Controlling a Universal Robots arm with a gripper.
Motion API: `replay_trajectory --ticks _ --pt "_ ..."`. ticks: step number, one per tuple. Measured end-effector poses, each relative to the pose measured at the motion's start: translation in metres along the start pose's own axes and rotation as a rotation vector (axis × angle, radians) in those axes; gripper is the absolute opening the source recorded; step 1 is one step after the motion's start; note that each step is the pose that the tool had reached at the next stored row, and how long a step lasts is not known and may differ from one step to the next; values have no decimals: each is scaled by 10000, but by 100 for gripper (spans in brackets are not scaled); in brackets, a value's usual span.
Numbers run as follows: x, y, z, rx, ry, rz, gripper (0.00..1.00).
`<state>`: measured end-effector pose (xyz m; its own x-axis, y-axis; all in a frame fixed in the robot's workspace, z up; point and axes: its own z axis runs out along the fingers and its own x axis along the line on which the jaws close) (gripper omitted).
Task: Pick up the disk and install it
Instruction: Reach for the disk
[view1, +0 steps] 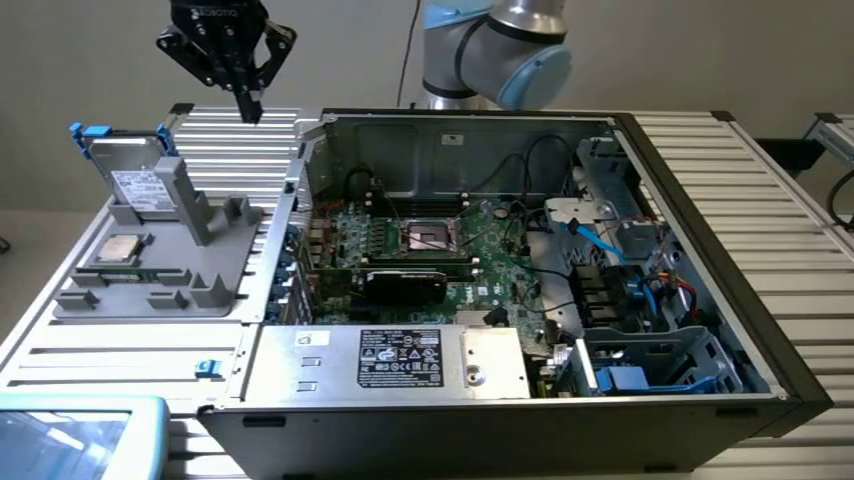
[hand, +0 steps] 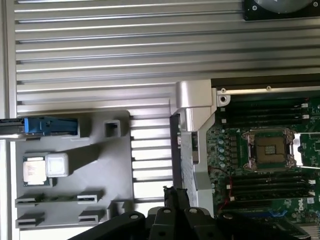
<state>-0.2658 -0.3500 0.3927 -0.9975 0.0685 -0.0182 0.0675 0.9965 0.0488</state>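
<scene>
The disk (view1: 138, 178) stands upright in the grey holder (view1: 200, 285) at the exterior view's left, a silver-grey drive with a white label and blue rails on its upper edge. From above, the wrist view shows its blue rail (hand: 48, 126). My gripper (view1: 250, 108) hangs high over the ribbed table behind the holder, between the disk and the open computer case (view1: 694, 330). Its fingers (hand: 173, 196) are pressed together, shut on nothing. It is well apart from the disk.
A small square silver chip (view1: 122, 248) lies in the holder below the disk. Inside the case are the motherboard (view1: 441, 250), a silver box with a black label (view1: 400, 360) and a drive cage (view1: 654, 365) at the exterior view's lower right. A blue-rimmed control tablet sits in front.
</scene>
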Motion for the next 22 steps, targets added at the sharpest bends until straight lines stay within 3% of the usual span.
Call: replay_trajectory --ticks 14,22 --pt "646 83 -7 0 8 0 11" --pt "1014 149 -11 10 59 2 11"
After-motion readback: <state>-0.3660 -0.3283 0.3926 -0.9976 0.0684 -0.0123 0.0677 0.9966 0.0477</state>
